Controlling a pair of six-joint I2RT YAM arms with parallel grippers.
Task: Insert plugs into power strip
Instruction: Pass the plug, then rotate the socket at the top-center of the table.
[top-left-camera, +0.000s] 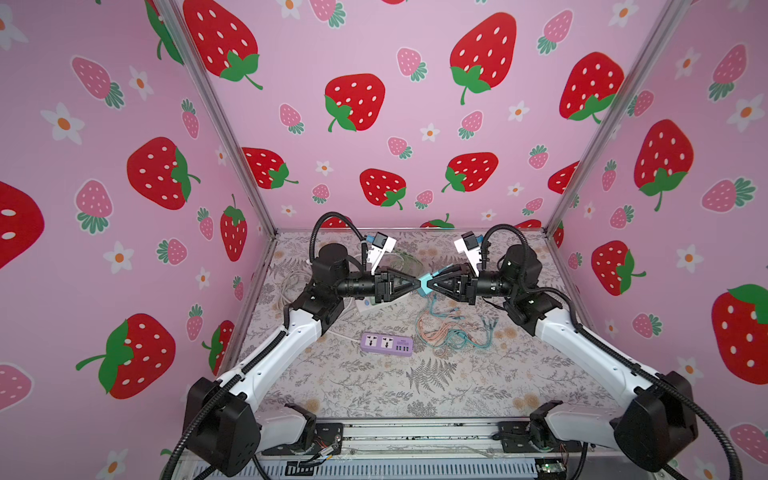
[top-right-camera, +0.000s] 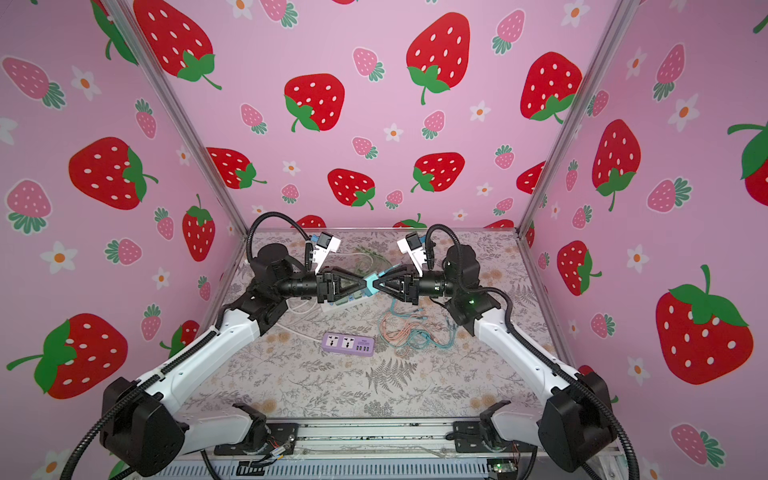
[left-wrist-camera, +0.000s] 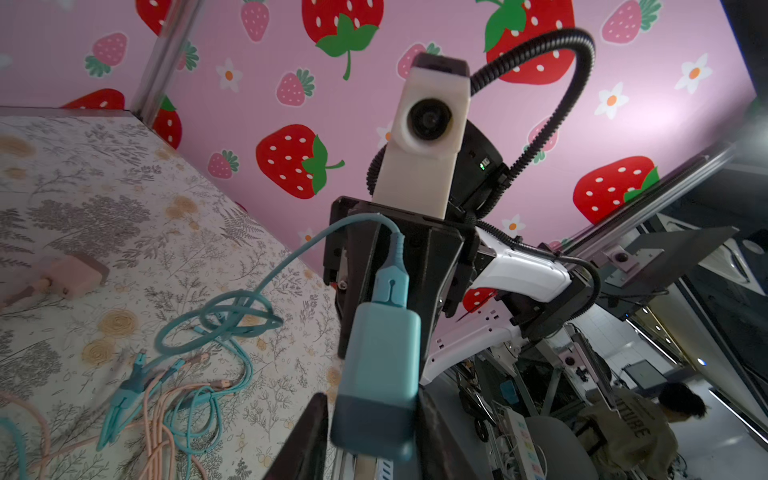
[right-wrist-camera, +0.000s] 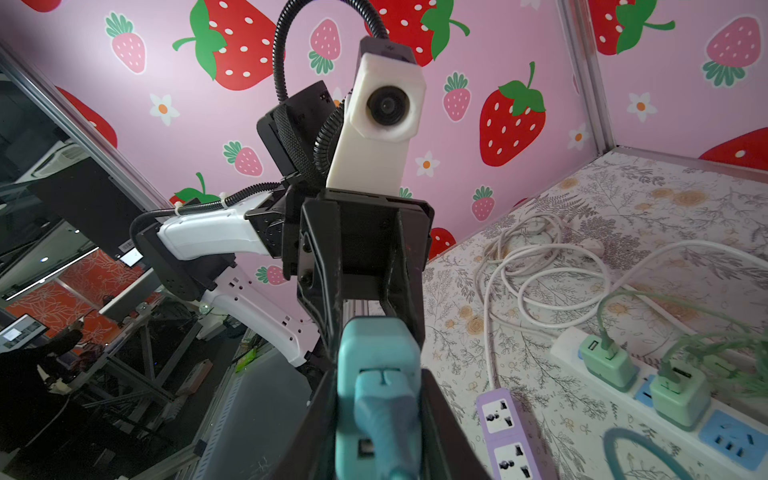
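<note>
both top views: bright, even, diffuse light, with only faint soft shadows on the floral-patterned table surface (top-left-camera: 374, 386). strong wide-angle bending at the edges. wrist views dimmer. teal-blue cube plug (left-wrist-camera: 380, 374) close to the lens, soft and out of focus. pale glare patch on the pink strawberry-printed wall (left-wrist-camera: 665, 120).

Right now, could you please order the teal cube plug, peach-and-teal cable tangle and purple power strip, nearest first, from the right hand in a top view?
1. teal cube plug: held in the right hand.
2. peach-and-teal cable tangle: on the table beneath.
3. purple power strip: nearer the arms' bases, leftward.
</note>
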